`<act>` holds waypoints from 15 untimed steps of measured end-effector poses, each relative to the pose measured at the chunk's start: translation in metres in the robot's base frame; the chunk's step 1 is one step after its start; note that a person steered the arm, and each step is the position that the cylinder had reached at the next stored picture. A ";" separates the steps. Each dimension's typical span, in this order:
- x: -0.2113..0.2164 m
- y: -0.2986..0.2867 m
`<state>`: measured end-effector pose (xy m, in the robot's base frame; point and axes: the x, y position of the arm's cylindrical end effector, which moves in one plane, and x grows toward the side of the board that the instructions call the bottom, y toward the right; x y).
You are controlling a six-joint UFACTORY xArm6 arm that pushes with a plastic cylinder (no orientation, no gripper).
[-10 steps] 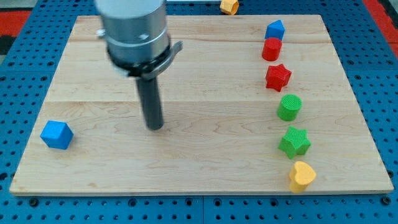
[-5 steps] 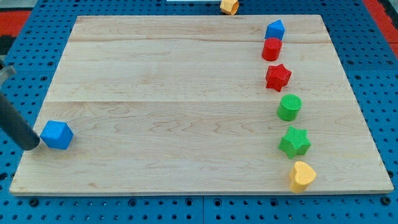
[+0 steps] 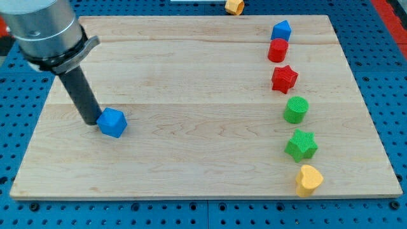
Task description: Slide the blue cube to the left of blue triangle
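The blue cube [image 3: 112,123] lies on the wooden board [image 3: 203,165] at the view's left, about mid-height. My tip [image 3: 89,121] is right against the cube's left side. The blue triangle [image 3: 280,30] sits near the top right of the board, far to the right of the cube.
Below the blue triangle runs a column down the right side: a red cylinder [image 3: 277,50], a red star [image 3: 284,79], a green cylinder [image 3: 296,109], a green star [image 3: 301,144] and a yellow heart [image 3: 309,179]. An orange block [image 3: 234,6] lies off the board at the top.
My tip went from mid-board to the cube's left side, then pushed the blue cube rightward and up from the board's lower left edge.
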<state>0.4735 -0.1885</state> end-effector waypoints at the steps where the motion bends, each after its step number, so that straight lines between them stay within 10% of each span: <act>1: -0.010 0.001; 3: 0.046 -0.032; 11: -0.192 0.256; 15: -0.189 0.298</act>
<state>0.2843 0.1095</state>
